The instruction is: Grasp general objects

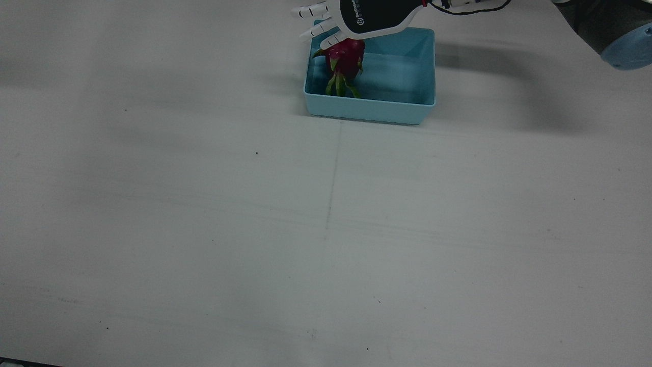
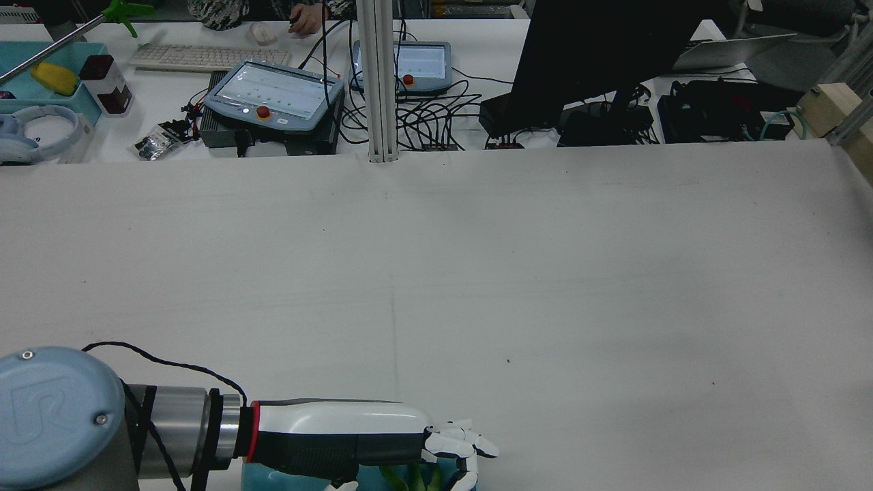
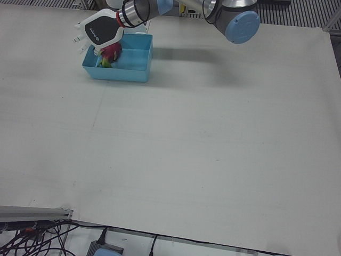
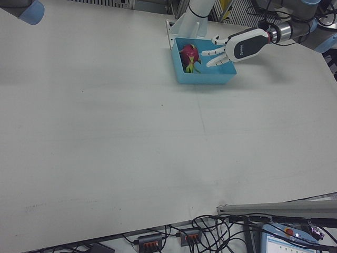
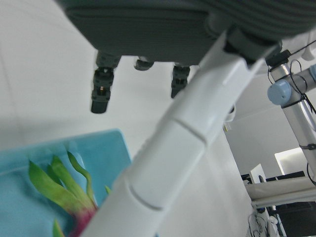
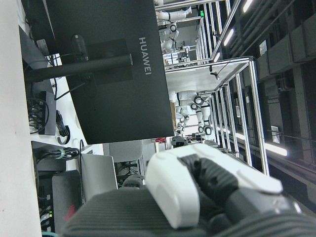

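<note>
Upright-ish dragon fruit point(image 1: 348, 57), leaves forward-down

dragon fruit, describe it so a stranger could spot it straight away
On the wide white table, find the light blue bin near the robot's side. The dragon fruit lies in it beneath the open left hand: magenta with green leafy tips, the bin's only content.

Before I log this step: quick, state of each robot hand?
Left robot hand: open, fingers spread above the dragon fruit, holding nothing.
Right robot hand: holding nothing; whether open cannot be told.
</note>
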